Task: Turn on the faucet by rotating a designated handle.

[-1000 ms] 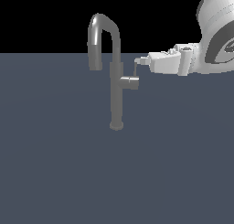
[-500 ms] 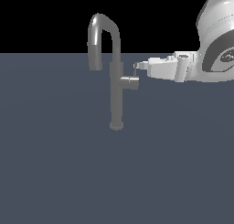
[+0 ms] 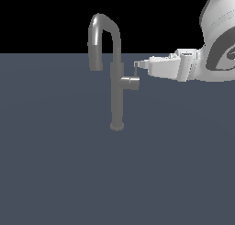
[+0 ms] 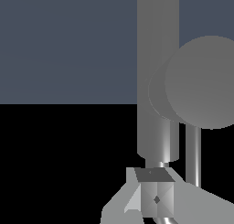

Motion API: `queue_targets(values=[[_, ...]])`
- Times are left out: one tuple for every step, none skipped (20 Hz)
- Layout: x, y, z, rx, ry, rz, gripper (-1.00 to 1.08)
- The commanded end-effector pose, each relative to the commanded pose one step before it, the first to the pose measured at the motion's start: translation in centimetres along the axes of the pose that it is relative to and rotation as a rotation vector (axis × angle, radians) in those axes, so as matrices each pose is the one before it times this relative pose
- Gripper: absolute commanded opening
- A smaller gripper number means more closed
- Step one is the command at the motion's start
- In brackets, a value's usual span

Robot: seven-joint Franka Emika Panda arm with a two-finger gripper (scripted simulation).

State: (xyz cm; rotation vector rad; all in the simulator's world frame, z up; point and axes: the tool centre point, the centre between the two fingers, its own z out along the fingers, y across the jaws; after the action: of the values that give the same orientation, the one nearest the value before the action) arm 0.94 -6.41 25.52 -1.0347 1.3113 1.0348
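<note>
- The faucet (image 3: 116,88) stands upright on the flat grey-blue surface (image 3: 55,173), a slim column on a round base with its gooseneck arching over towards the exterior view's left.
- A stubby cylinder juts from the column towards the exterior view's right; the handle (image 3: 136,70), a thin short rod, rises from that cylinder's outer end.
- The white arm (image 3: 215,40) reaches in from the exterior view's upper right, its forearm roughly level and pointing at the faucet.
- The gripper (image 3: 137,64) sits at the top of the handle, its tip touching or all but touching the rod.
- In the wrist view the column (image 4: 157,58) runs straight ahead, the round cylinder end (image 4: 201,81) beside it, and one fingertip (image 4: 155,195) shows close up.
- Whether the jaws are parted or pinched I cannot tell.
</note>
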Motion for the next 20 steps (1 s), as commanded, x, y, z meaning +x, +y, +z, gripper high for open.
queue_targets(values=[[-0.329, 0.745, 0.01, 0.00002, -0.00004, -0.00015, -1.0], [-0.131, 0.296, 0.003, 0.0, 0.0, 0.0, -1.0], [0.0, 0.0, 0.0, 0.0, 0.0, 0.0, -1.0], [0.249, -0.366, 0.001, 0.00229, 0.00156, 0.00066, -1.0], [-0.005, 0.33, -0.007, 0.0, 0.0, 0.0, -1.0], [-0.005, 0.331, -0.007, 0.0, 0.0, 0.0, -1.0], [-0.017, 0.341, 0.012, -0.00053, -0.00041, -0.00017, -1.0], [-0.005, 0.335, -0.007, 0.0, 0.0, 0.0, -1.0], [-0.017, 0.345, 0.012, -0.00053, -0.0004, -0.00017, -1.0], [-0.005, 0.338, -0.007, 0.0, 0.0, 0.0, -1.0], [-0.005, 0.34, -0.008, 0.0, 0.0, 0.0, -1.0], [-0.017, 0.35, 0.011, -0.00054, -0.00039, -0.00018, -1.0], [-0.005, 0.343, -0.008, 0.0, 0.0, 0.0, -1.0], [-0.018, 0.353, 0.011, -0.00055, -0.00037, -0.00018, -1.0], [0.0, 0.0, 0.0, 0.0, 0.0, 0.0, -1.0], [-0.227, -0.795, 0.003, 0.00624, 0.00344, -0.01035, -1.0], [0.199, 0.391, 0.002, -0.00071, -0.00041, 0.00111, -1.0], [0.193, 0.397, -0.002, -0.00062, -0.00036, 0.00096, -1.0], [0.194, 0.399, -0.003, -0.00061, -0.00035, 0.00096, -1.0], [0.203, 0.399, 0.001, -0.00071, -0.0004, 0.00111, -1.0]])
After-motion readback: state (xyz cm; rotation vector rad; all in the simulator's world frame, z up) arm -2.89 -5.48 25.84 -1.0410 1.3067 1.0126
